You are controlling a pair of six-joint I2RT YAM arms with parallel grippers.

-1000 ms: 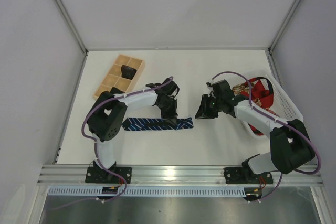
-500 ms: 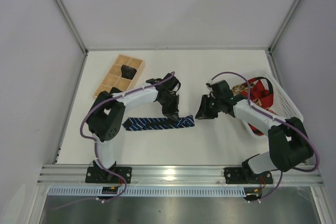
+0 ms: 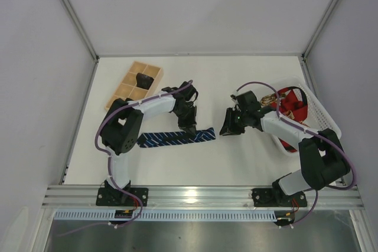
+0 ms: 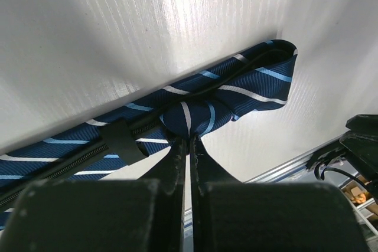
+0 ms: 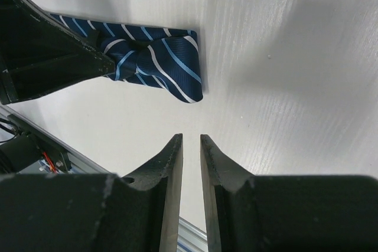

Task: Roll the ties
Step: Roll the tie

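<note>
**Left gripper** (image 4: 189,143): the fingers are closed almost fully, pinching a small pucker of the navy tie (image 4: 255,84). In the top view this gripper (image 3: 189,127) sits at the tie's upper edge, near its right end, at centre frame.

**Navy tie** (image 3: 174,138): it lies flat and lengthwise on the white table (image 3: 236,166), just below centre frame. It has pale diagonal stripes. In the left wrist view a dark fabric loop (image 4: 121,140) crosses it at lower left. The end at upper right appears to be doubled over, though the angle is too shallow to confirm this.

**Right gripper** (image 5: 190,146): the fingers are parted by a narrow slit and hold nothing. They hang over bare table, with the tie's end (image 5: 168,63) beyond the tips at upper left. In the top view this gripper (image 3: 227,128) is just right of the tie's end, apart from it.

**Surroundings:**
- **Wooden tray** (image 3: 126,91): a compartmented tray sits at upper left of the table. One rolled dark bundle (image 3: 143,79) is in a compartment near its upper end.
- **White basket** (image 3: 326,117): it stands at the right edge and holds red ties (image 3: 290,100) and a gold-patterned tie (image 3: 271,99), all loose and unrolled.
</note>
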